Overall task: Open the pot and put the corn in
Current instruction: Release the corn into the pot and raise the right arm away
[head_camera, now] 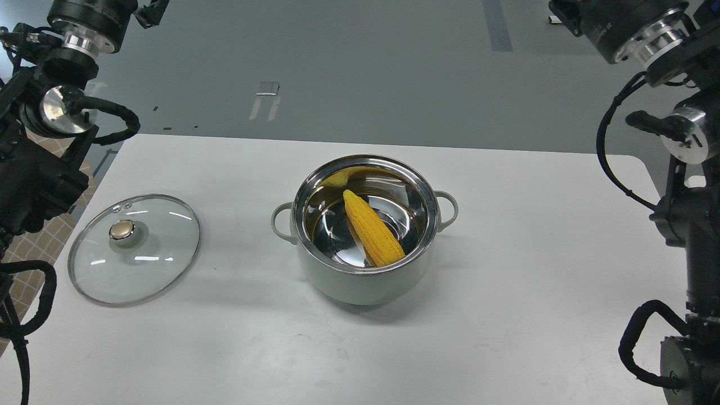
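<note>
The pale grey-green pot [360, 281] stands open in the middle of the white table, its steel rim and inside showing. The yellow corn cob [373, 228] lies inside it, leaning from the floor toward the far left wall, pointed end up and back. The glass lid with the gold knob [134, 248] lies flat on the table to the left of the pot. My left arm rises along the left edge and my right arm along the right edge. Both grippers are out of the frame at the top.
The white table [506, 292] has rounded far corners and a far edge just behind the pot. Grey floor lies beyond. My right arm's joints and cables [683, 169] stand over the table's right edge; my left arm [39, 169] stands over the left edge.
</note>
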Controlling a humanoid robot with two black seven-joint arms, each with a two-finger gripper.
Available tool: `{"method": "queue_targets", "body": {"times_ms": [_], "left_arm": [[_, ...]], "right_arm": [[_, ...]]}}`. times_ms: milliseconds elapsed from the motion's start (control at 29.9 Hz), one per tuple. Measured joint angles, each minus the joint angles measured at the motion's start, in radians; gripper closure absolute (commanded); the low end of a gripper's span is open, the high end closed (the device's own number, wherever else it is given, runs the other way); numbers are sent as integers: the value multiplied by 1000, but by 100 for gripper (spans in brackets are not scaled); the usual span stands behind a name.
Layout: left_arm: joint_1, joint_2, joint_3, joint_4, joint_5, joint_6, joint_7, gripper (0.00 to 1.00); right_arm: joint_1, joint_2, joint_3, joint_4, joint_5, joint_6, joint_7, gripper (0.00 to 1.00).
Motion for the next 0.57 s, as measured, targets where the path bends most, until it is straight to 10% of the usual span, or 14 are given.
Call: {"method": "queue_targets", "body": {"times_ms": [568], "left_arm": [[17, -22, -3, -4, 0, -22, 10, 2]], "right_arm": [[-85, -91, 110, -339, 651, -52, 37, 0]]}}
